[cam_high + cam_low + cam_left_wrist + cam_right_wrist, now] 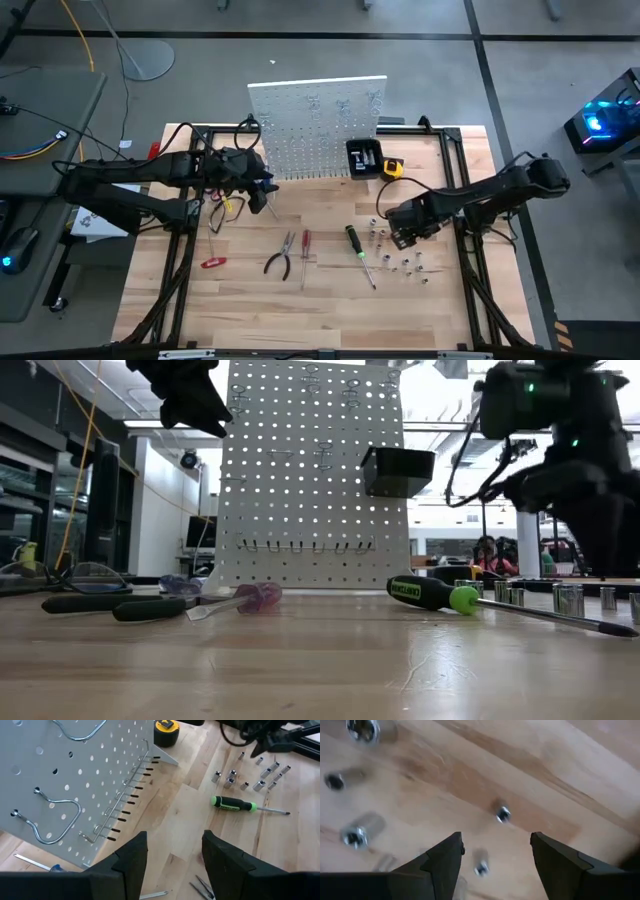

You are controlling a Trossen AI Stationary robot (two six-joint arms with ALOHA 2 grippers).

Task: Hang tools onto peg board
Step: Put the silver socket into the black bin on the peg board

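The worktop [330,300] is pale wood, and at its far side the peg board [318,128] stands nearly upright, white and full of holes, with wire hooks, a row of short pegs along its foot and a small black bin [363,158] fixed to it. A yellow tape measure [391,169] sits just beside the bin.

The left hand [262,192] hangs close in front of the board's lower left part, fingers apart and empty; its wrist view looks past the row of pegs [131,795]. The right hand [403,236] is low over a scatter of small metal sockets [398,254], fingers spread wide with nothing between them, one socket [503,813] just ahead of the gap.

None of the tools is hung yet. They lie on the worktop between the two hands and nearer the front edge: the pliers [279,256], a red screwdriver [306,246] just beside them, the green-and-black screwdriver [357,247] near the right hand, and a red T-handled hex key below the left hand.

The step looks like reaching for a socket. To do it well, I would come down square over a socket with the fingers astride it, grip near its middle so it does not swing, and lift clear before turning toward the black bin. A small metal socket is the right hand's closest choice.
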